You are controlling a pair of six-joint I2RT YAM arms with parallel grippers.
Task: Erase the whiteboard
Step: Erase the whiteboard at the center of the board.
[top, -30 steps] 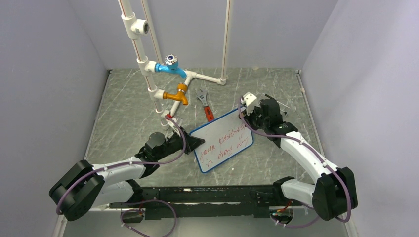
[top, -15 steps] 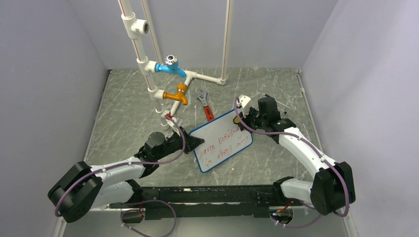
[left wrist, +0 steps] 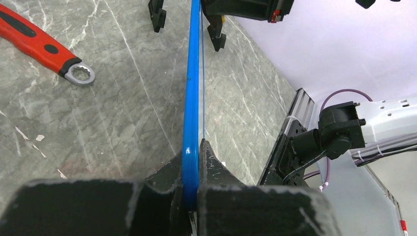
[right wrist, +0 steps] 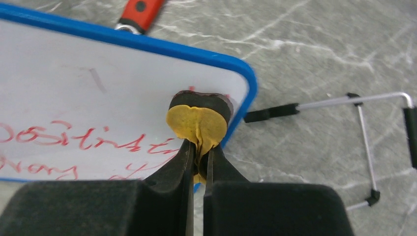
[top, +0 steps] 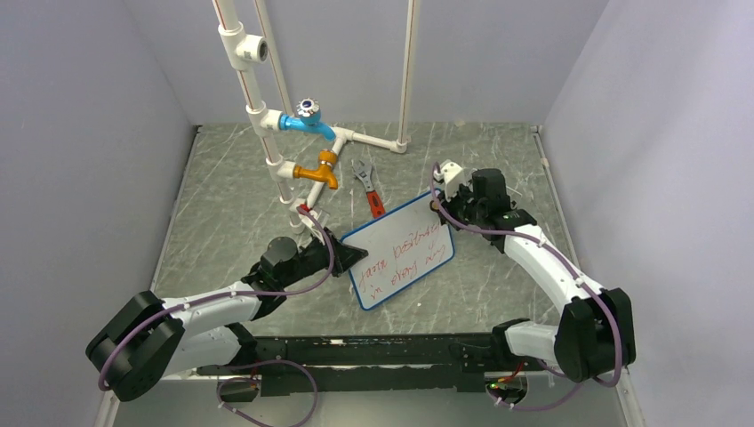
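Centre of the top view: whiteboard (top: 398, 253), blue-framed, long axis running lower left to upper right, with red writing (top: 414, 241) across its face, unwiped. Left gripper (top: 348, 257): jaws clamped on the board's left corner, the frame edge pinched between them in its wrist view. Right gripper (top: 439, 206): at the board's upper-right corner, fingers shut tight on a yellow-and-black eraser pad (right wrist: 199, 119). The pad sits over the red-marked corner; contact with the face cannot be told. Writing lies left and lower left of the pad in the right wrist view, so the stroke likely runs that way, along the long axis.
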